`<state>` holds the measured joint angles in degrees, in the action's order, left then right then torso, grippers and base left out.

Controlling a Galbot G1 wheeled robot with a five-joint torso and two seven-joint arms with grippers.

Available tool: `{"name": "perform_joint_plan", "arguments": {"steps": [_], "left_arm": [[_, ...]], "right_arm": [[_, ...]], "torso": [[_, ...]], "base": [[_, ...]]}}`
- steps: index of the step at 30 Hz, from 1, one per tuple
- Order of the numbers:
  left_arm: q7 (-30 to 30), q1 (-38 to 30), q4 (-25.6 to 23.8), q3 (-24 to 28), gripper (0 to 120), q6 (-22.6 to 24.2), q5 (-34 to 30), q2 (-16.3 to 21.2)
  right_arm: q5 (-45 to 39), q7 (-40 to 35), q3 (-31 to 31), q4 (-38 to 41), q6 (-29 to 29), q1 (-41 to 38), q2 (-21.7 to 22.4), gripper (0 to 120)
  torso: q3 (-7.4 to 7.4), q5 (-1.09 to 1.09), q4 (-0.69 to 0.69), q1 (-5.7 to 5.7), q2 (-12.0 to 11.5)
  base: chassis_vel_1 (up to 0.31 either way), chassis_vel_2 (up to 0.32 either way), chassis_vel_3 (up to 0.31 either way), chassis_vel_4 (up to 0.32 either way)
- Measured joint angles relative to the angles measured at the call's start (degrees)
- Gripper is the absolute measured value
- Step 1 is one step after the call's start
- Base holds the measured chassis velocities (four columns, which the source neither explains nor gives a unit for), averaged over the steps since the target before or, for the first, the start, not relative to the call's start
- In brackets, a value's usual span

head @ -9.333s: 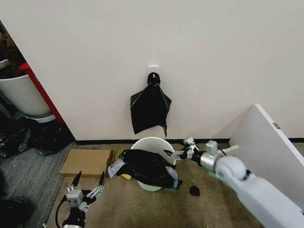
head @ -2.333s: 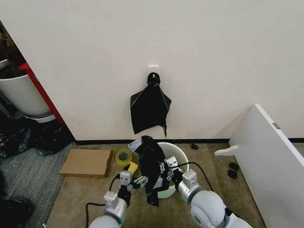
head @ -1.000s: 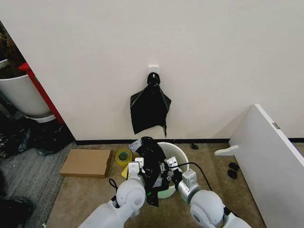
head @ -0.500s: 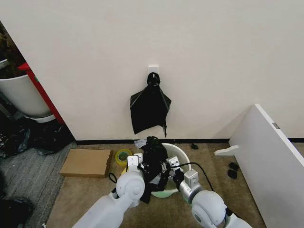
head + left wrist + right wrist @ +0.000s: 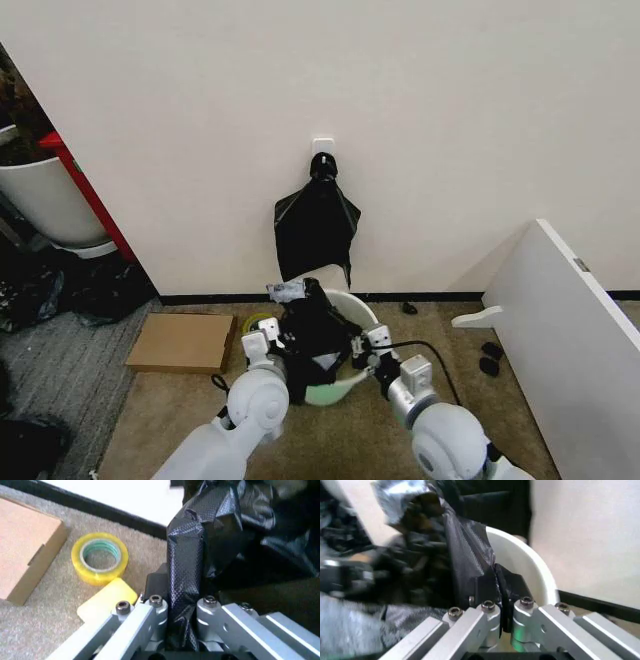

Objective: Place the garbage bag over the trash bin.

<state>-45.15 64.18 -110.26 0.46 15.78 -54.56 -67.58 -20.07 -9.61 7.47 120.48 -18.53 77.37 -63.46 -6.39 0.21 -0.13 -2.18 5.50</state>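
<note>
Film of the garbage bag (image 5: 312, 335) is pinched by the left gripper (image 5: 274, 347) and right gripper (image 5: 368, 352) at lower centre; it should be spread evenly over the trash bin (image 5: 372, 318) rim.

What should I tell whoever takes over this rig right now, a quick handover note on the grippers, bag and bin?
Left gripper: shut on the garbage bag, at the bin's left side.
Right gripper: shut on the same bag, at the right rim.
Trash bin: upright on the carpet by the wall.
Done: bag picked up and held bunched above the bin's mouth.
Left: spread the opening and pull it over the rim.
Nearby: a tape roll and a cardboard box lie left of the bin.
</note>
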Motion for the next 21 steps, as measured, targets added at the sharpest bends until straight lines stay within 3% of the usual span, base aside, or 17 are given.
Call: {"name": "perform_joint_plan", "arguments": {"steps": [12, 21], "left_arm": [[1.2, 1.8, -1.8, -3.1, 3, -2.6, -0.2, 1.1], [2.1, 3.8, -3.2, -3.9, 3, -2.7, 0.2, 1.8]], "right_arm": [[0.2, -1.5, 8.2, 1.3, -0.1, 5.1, 1.1, 0], [1.7, 1.0, 8.8, 1.9, 2.6, 8.3, 1.0, 0]], "torso": [[0.0, 0.0, -0.01, 0.0, 0.0], [0.0, 0.0, 0.0, 0.0, 0.0]], "base": [[0.0, 0.0, 0.0, 0.0], [0.0, 0.0, 0.0, 0.0]]}}
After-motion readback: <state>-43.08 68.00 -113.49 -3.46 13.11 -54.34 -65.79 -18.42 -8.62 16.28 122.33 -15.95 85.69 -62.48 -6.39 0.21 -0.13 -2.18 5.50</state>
